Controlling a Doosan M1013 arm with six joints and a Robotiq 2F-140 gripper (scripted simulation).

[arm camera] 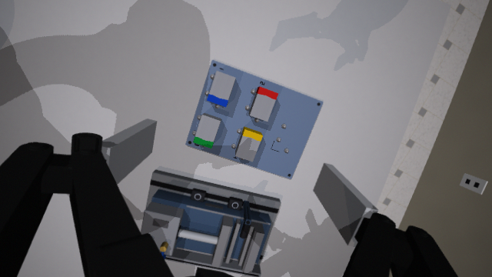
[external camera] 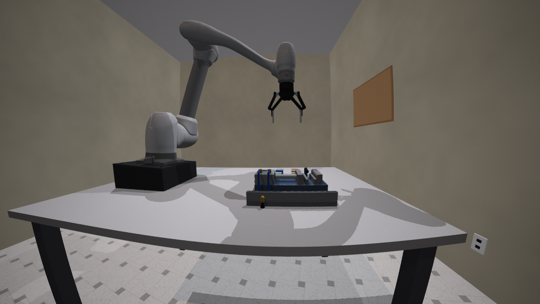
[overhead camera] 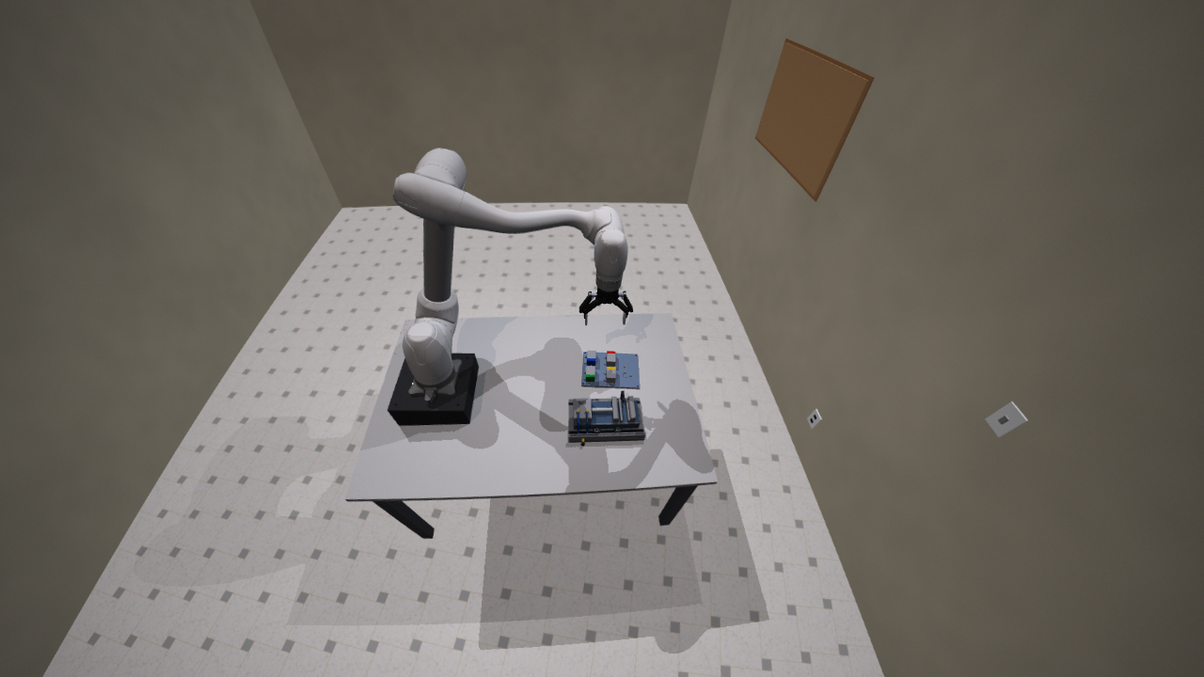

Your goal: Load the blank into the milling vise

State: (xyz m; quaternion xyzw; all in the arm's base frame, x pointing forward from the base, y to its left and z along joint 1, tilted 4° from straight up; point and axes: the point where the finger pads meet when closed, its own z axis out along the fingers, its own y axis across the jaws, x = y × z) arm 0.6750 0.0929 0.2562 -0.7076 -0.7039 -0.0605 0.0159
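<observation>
The blank with the green end lies flat on the blue infeed plate, in the corner nearest the vise on the arm base's side. The milling vise stands beside the plate on its raised plate. I see no blank between its jaws. My gripper is open and empty. It hangs high above the table, over the plate's far side.
Three other blanks lie on the infeed plate, with a blue end, a red end and a yellow end. A black rod stands in the vise at the plate's side. The arm's black base stands at the table's left.
</observation>
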